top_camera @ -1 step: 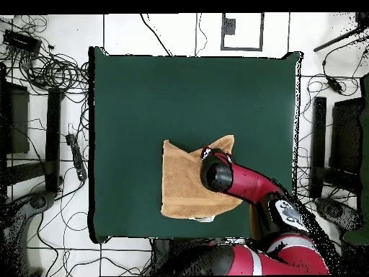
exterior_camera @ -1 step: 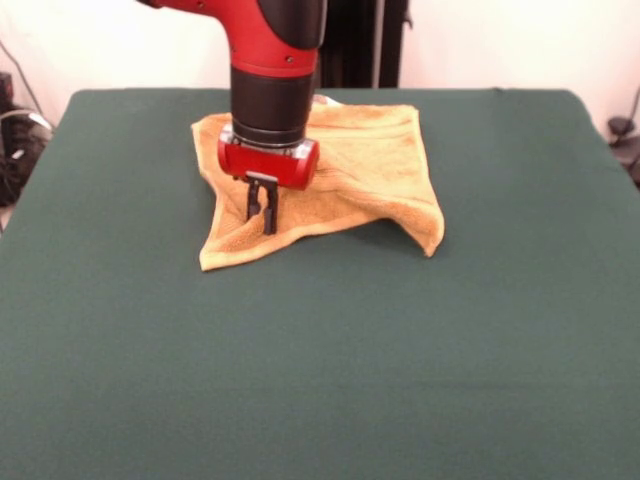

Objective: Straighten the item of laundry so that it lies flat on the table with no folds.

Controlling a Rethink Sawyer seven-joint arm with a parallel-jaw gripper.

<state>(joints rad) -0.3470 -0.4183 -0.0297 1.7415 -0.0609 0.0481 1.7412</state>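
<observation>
The item of laundry (exterior_camera @ -1 step: 360, 160) is a golden-orange towel lying rumpled on the far middle of the green table (exterior_camera @ -1 step: 320, 380). A ridge runs across it, and its near edge is raised off the table between my gripper and the right corner. My gripper (exterior_camera @ -1 step: 262, 222) points straight down over the towel's near left part. Its black fingers (exterior_camera @ -1 step: 270, 210) stand close together with their tips in the cloth, pinching a fold. In the overhead view the towel (top_camera @ -1 step: 184, 191) lies near the table's (top_camera @ -1 step: 144, 108) bottom edge, and the red arm (top_camera @ -1 step: 241, 180) covers its right side and hides the gripper.
Green table surface stretches wide on every side of the towel except toward the robot. Cables (top_camera @ -1 step: 50, 68) and dark equipment (top_camera @ -1 step: 14, 119) lie on the floor around the table.
</observation>
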